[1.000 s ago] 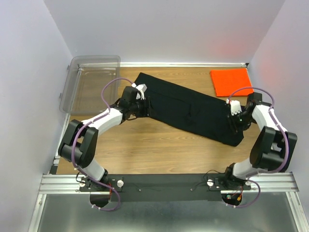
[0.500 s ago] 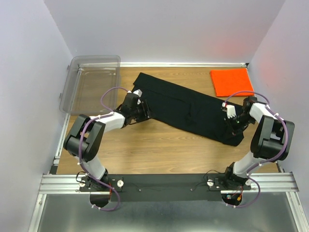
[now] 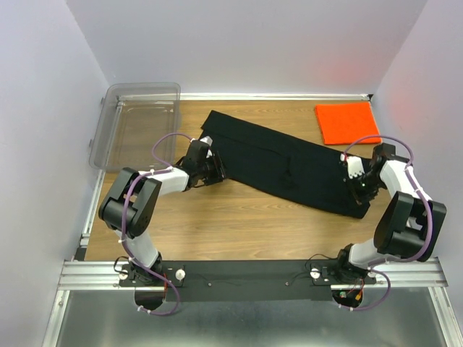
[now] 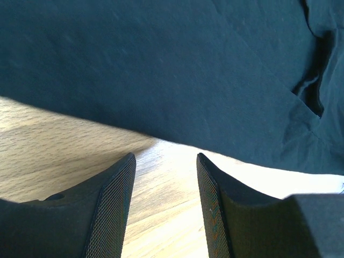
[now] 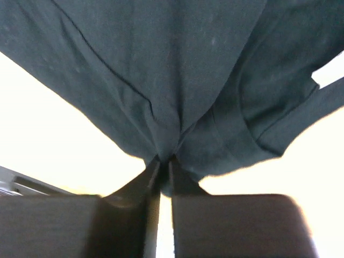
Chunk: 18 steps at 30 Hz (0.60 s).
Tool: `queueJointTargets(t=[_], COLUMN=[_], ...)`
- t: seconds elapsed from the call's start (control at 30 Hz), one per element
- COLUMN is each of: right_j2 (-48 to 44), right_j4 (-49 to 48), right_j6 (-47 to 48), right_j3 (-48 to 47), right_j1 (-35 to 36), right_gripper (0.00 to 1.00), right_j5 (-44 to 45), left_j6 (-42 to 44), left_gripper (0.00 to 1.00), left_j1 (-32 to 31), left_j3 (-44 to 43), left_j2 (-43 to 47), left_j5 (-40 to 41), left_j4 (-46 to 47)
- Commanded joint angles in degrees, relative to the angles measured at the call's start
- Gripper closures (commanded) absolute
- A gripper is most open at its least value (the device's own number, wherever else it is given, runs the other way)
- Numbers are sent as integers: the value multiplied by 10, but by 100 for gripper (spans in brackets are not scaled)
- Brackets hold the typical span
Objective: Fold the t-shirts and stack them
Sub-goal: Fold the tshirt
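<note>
Two shirts on tabletop (image 3: 239,217): black shirt (image 3: 282,163) lay spread slantwise across middle; orange shirt (image 3: 346,121) lay folded at far right corner, well apart. At black shirt's right end, right gripper (image 5: 164,160) was pinched tight on bunched cloth. At left end, left gripper (image 4: 165,161) stood parted over bare wood, gripping nothing. Clear bin (image 3: 145,88) far left.

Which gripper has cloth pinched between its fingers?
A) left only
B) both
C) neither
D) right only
D: the right gripper is shut on a fold of the black shirt, while the left gripper stands open over the table, short of the shirt's edge.
</note>
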<state>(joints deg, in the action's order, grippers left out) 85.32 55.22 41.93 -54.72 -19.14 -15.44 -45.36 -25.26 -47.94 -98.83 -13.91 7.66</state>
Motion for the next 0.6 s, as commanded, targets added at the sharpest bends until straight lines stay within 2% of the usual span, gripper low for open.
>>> queueJointTargets(t=[0.0,0.07,0.1,0.13,0.2,0.3,0.57], right_j2=[-22,-21,-19,-17,-16,-20,-19], right_j4=[20,20,21,20,21,20,-6], right_j6=[6,9,12,13,18,25,45], right_j3=[21,25,25,25,24,15,-12], right_j1=[-13,-19,-23,-26,-30,-44,-125], right_gripper=[79,71,61,56,50,49,55], right_j5=[56,59,60,60,62,68,73], left_j6=[-3,-3,-3,-2,0,3,7], left_gripper=[43,43,43,43,43,43,43], left_j1=[0,1,1,2,3,3,14], left_j3=[-8,-8,-9,-10,-11,-11,8], left_j2=[-15,-16,-16,-14,-14,-14,8], left_j5=[4,4,5,6,12,15,24], left_j4=[2,2,2,2,-2,-5,0])
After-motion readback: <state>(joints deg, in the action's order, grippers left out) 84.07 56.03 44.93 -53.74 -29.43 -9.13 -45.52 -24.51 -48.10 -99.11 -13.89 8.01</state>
